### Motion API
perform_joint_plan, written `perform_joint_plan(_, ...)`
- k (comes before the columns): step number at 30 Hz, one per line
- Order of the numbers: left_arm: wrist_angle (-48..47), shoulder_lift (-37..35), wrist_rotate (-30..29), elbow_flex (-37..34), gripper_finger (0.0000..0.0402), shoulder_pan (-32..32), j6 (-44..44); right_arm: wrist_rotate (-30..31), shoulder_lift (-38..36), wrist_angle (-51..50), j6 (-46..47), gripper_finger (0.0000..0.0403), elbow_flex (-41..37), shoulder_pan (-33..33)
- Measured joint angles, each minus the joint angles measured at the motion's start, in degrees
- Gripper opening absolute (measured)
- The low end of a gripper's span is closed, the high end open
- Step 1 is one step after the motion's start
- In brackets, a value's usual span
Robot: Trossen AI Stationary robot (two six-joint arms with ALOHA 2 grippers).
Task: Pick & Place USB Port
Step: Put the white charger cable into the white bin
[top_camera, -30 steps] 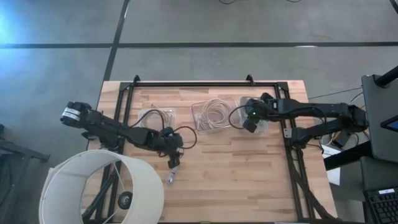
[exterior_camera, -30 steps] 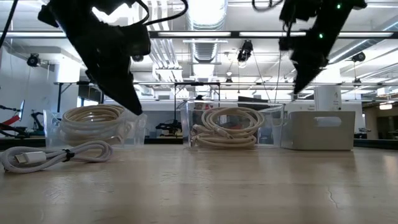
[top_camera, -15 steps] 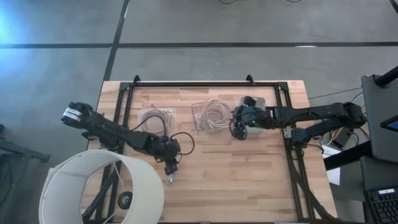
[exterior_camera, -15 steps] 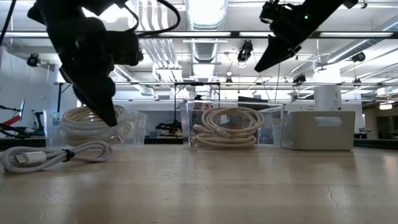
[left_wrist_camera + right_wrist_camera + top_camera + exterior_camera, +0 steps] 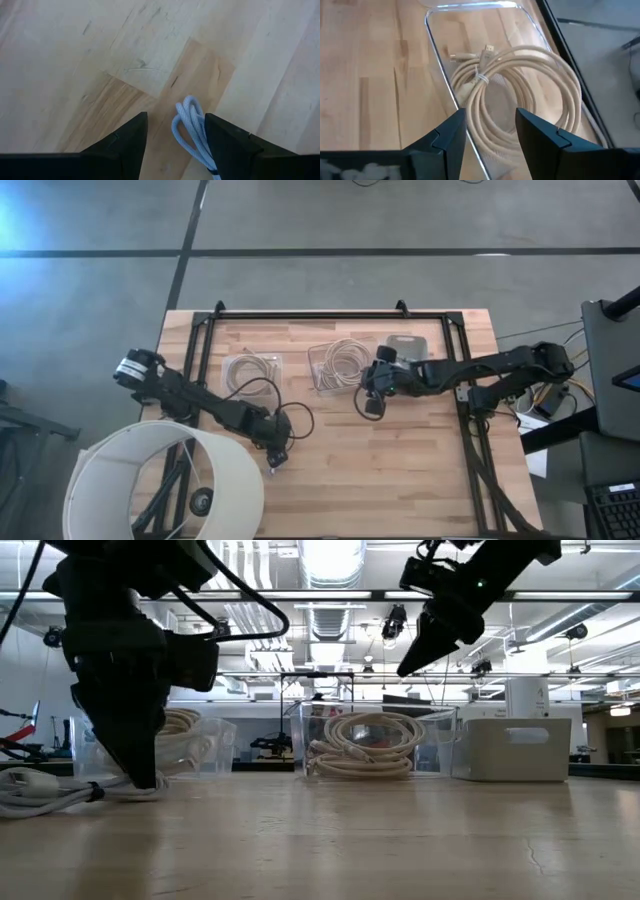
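left gripper (image 5: 277, 453): has dropped low since a second ago, fingers spread either side of loose white cable (image 5: 192, 132) on table (image 5: 400, 470) | right gripper (image 5: 369, 404): has swung from grey box (image 5: 406, 344) toward cable tray (image 5: 338, 366), fingers apart, holding nothing

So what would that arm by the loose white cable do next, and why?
Probably the left gripper should close on the white cable. Its open fingers are down at the table, and the left wrist view shows the cable's looped end lying between them. The right gripper hangs open above the middle bin of coiled cables.
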Motion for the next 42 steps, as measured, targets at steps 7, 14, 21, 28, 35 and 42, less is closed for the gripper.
perform_joint_plan(7, 0.14, 0.28, 0.00, 0.02, 0.0194, -0.20, 0.81, -0.02, -0.15, 4.11, -4.88, 0.0169, 1.22, -0.05)
perform_joint_plan(14, 1.58, 0.31, 0.57, 0.14, 0.0097, -0.33, 5.39, -0.04, 0.00, 6.36, -6.48, 0.0169, 1.31, -0.05)
perform_joint_plan(21, 7.99, 0.42, -4.81, 1.15, 0.0015, -0.29, 15.86, -2.46, 0.45, 8.00, -5.13, 0.0169, 1.20, -0.06)
perform_joint_plan(28, 13.68, 0.33, -13.50, 4.46, 0.0031, -0.03, 29.20, -20.65, 2.87, 13.38, -5.89, 0.0169, 1.20, -0.03)
perform_joint_plan(35, 20.56, 0.24, -24.52, 8.69, 0.0014, 0.41, 40.61, -27.90, 9.52, 17.94, -6.79, 0.0161, 1.64, -0.03)
perform_joint_plan(42, 21.53, 0.24, -27.64, 10.67, 0.0033, 0.67, 45.32, -33.82, 14.52, 17.70, -4.56, 0.0162, 4.53, -0.03)
